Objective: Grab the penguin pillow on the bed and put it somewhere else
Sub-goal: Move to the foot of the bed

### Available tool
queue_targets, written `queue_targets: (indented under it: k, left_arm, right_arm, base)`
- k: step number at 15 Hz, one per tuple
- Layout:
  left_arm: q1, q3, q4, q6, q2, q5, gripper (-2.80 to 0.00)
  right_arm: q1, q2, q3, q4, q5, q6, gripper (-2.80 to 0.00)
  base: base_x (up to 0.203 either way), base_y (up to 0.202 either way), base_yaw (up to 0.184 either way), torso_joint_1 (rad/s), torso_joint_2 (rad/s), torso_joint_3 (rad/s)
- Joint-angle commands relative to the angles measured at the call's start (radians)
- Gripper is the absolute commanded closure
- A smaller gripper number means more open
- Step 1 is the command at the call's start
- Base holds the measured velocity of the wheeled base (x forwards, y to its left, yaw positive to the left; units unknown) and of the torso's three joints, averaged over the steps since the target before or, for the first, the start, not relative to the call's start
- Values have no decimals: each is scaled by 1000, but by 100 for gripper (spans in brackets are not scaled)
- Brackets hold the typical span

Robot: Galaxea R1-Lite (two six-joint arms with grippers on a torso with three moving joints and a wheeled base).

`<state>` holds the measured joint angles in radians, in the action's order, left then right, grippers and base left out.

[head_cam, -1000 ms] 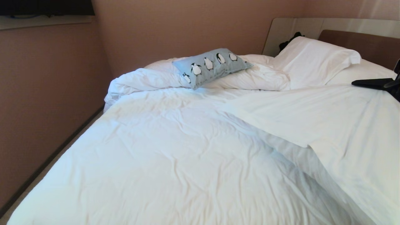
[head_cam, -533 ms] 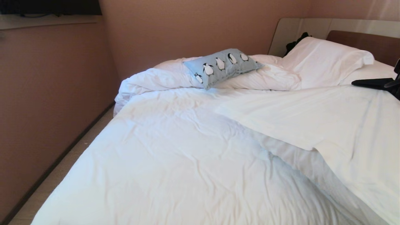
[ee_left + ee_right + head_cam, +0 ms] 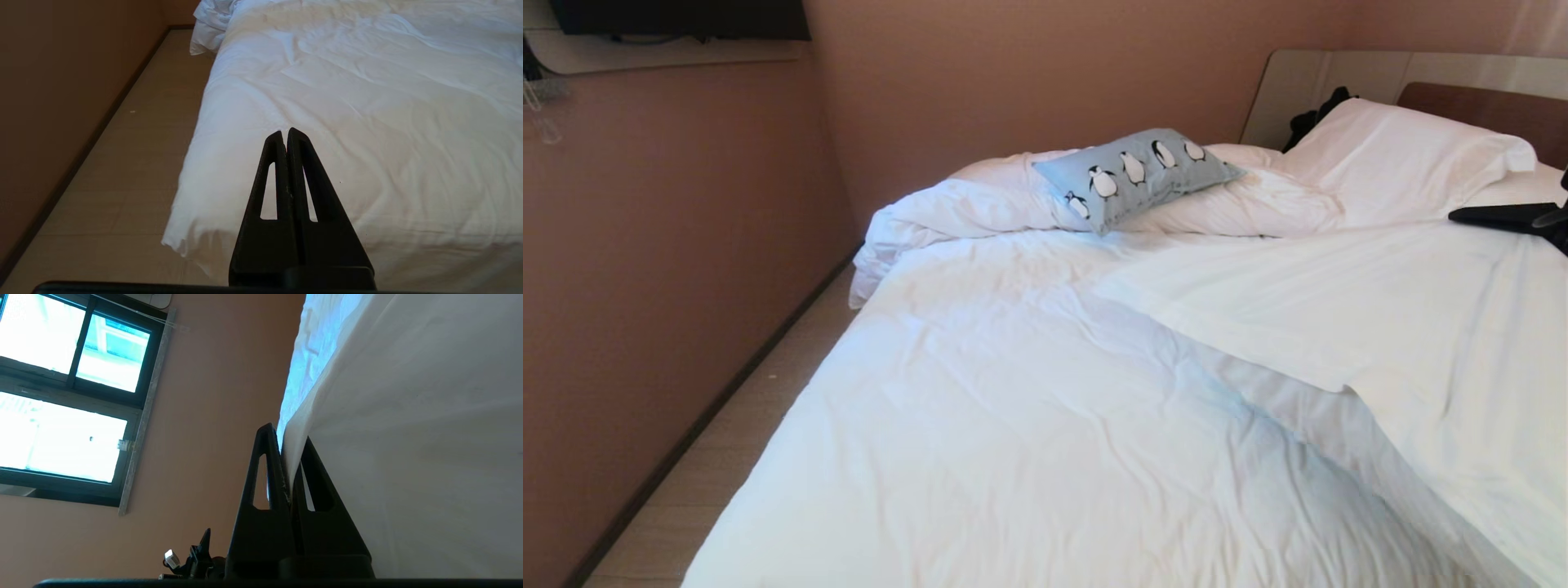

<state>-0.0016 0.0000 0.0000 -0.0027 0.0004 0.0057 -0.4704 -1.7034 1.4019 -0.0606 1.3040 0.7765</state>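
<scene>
Pillow (image 3: 1137, 175) unmoved; the robot's view slides left. Right gripper (image 3: 1507, 217) stays shut on a fold of white sheet, over the bed (image 3: 1045, 425); no reach yet.

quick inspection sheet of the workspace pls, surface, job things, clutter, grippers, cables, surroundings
surface: large bed with rumpled white duvet, a sheet folded over its right side
job's things: small light blue-grey penguin pillow lying on the bunched duvet near the headboard, untouched
clutter: dark item behind the plain white pillow
grippers: left gripper shut, empty, over the bed's foot edge; right gripper shut on a fold of white sheet
cables: thin dark cable under the wall screen
surroundings: brown-pink wall, pale floor strip, window
</scene>
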Motion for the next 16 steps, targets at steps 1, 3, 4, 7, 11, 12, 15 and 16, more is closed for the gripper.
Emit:
queue_targets:
  k: [1, 3, 4, 7, 11, 12, 15, 16]
  left_arm:
    - [0, 0, 0, 0, 0, 0, 0]
    - [0, 0, 0, 0, 0, 0, 0]
    - [0, 0, 0, 0, 0, 0, 0]
    - [0, 0, 0, 0, 1, 0, 0]
    - [0, 0, 0, 0, 0, 0, 0]
    - [0, 1, 0, 0, 0, 0, 0]
    - [0, 0, 0, 1, 0, 0, 0]
    - [0, 0, 0, 1, 1, 0, 0]
  right_arm:
    - [-1, 2, 0, -1, 8, 4, 0]
    - [-1, 4, 0, -1, 8, 4, 0]
    - [-1, 7, 0, -1, 9, 4, 0]
    - [-1, 7, 0, -1, 9, 4, 0]
    - [-1, 8, 0, -1, 9, 4, 0]
    - [-1, 10, 0, -1, 9, 4, 0]
    - [-1, 11, 0, -1, 9, 4, 0]
    - [-1, 11, 0, -1, 9, 4, 0]
  base:
    - [0, 195, -2, 1, 1, 12]
    - [0, 199, 1, 1, 3, 3]
    - [0, 194, 0, 2, 2, 11]
    - [0, 193, 1, 3, 5, 3]
    - [0, 196, 0, 3, 3, 2]
    - [0, 161, 5, 3, -1, 4]
    - [0, 52, 0, 2, 2, 3]
    - [0, 0, 0, 0, 0, 0]
